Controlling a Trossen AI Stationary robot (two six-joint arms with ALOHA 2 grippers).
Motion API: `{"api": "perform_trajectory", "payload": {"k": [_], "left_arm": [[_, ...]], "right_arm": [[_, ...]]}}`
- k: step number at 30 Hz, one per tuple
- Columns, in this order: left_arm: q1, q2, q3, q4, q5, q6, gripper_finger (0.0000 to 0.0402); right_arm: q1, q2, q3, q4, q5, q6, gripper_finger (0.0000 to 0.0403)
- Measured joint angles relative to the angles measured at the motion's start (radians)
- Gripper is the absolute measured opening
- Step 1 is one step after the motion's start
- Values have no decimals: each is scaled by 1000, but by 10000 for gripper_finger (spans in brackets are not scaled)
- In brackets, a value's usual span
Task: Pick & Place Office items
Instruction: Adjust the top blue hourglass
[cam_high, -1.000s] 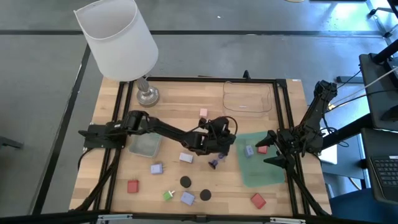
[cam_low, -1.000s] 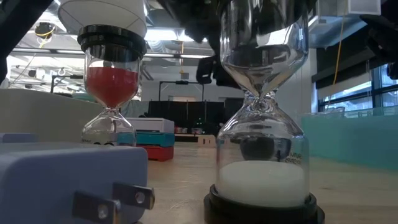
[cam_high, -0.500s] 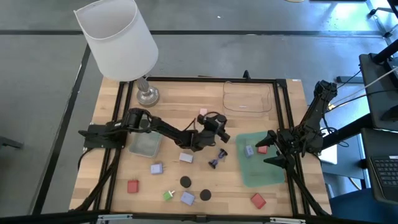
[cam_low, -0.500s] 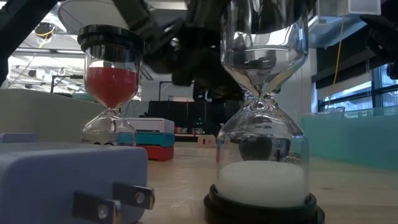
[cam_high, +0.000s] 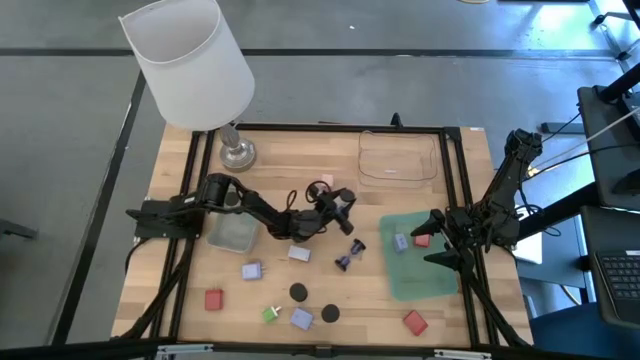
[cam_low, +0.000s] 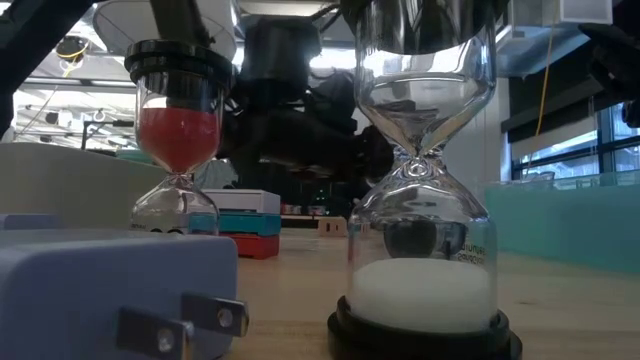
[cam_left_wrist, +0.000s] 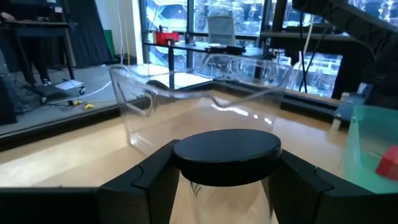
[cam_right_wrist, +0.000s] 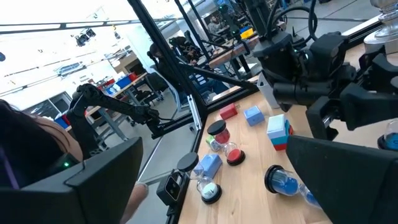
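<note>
The left claw (cam_left_wrist: 227, 177) pinches a black-capped hourglass (cam_left_wrist: 227, 148) just under its cap, fingers pressed to either side, so the glass hangs upright and clear of the table (cam_high: 180, 180). The clear tray (cam_left_wrist: 143, 106) stands straight ahead of the claw across bare wood, nothing between them; its raised wall is the edge to clear, which likely explains the high carry. The green tray (cam_left_wrist: 373, 134) sits off to one side, a red block (cam_left_wrist: 388, 163) inside. The right claw (cam_high: 432, 240) waits spread wide over that green tray, well apart. Other pieces — a tipped blue hourglass (cam_high: 350, 255) among them — lie behind the left claw.
</note>
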Motion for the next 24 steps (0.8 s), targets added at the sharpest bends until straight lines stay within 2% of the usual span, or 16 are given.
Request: {"api": "perform_trajectory", "payload": {"k": [24], "left_arm": [[0,1,-14,-9,3,-30,266]], "right_arm": [[0,0,0,0,0,0,400]]}}
